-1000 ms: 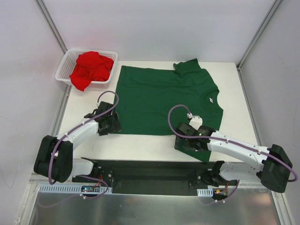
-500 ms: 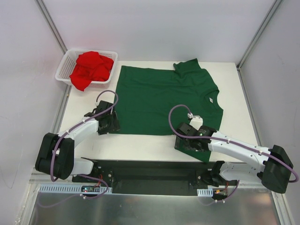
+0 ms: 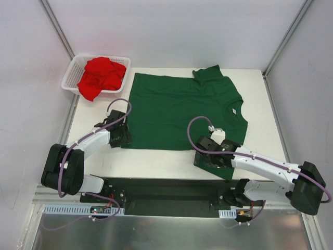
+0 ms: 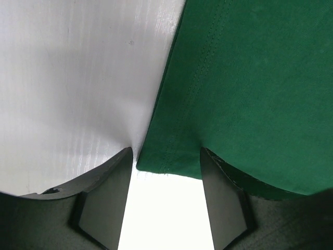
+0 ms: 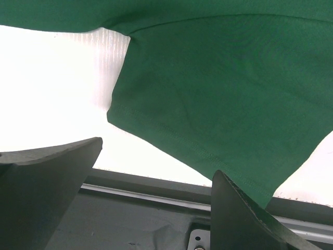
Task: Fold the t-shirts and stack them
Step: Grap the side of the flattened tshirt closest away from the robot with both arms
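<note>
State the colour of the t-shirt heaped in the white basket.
Bright red t-shirt, seen best in the top external view.

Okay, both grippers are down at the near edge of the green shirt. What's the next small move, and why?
Probably close the left gripper on the green shirt at its hem corner. That corner lies flat on the table between the parted fingers, not yet pinched. The right gripper is open over the near sleeve, so both could then lift together.
</note>
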`<state>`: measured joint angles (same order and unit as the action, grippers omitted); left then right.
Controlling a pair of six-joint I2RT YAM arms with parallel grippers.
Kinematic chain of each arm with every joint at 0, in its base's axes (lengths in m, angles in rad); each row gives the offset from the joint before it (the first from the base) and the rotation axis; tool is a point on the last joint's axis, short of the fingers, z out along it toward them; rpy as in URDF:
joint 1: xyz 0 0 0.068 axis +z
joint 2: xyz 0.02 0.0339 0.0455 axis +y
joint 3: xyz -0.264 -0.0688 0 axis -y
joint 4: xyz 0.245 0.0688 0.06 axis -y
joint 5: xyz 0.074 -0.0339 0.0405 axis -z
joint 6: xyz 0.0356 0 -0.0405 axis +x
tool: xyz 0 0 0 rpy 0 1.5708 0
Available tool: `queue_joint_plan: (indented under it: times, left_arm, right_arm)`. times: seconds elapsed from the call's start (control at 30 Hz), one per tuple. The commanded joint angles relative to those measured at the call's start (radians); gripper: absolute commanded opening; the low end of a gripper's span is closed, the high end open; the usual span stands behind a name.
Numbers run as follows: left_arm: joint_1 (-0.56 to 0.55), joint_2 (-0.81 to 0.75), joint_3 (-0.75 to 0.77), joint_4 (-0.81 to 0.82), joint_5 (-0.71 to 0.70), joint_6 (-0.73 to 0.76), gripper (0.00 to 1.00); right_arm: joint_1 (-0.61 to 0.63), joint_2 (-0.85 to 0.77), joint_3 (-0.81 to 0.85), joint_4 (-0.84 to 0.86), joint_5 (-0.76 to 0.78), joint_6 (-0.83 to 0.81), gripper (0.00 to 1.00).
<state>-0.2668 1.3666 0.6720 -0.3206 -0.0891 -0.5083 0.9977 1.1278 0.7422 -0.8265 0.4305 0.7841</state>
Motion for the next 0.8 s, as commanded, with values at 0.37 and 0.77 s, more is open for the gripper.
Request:
queue_joint_plan:
  times: [0.37, 0.77]
  left_arm:
    - [0.026, -0.035, -0.012, -0.021, 0.069, 0.036, 0.50]
    - [0.032, -0.075, -0.040, -0.054, 0.080, 0.021, 0.50]
  right_arm:
    - [0.004, 0.010, 0.054, -0.013, 0.014, -0.006, 0.96]
    - [0.004, 0.010, 0.049, -0.008, 0.013, -0.006, 0.96]
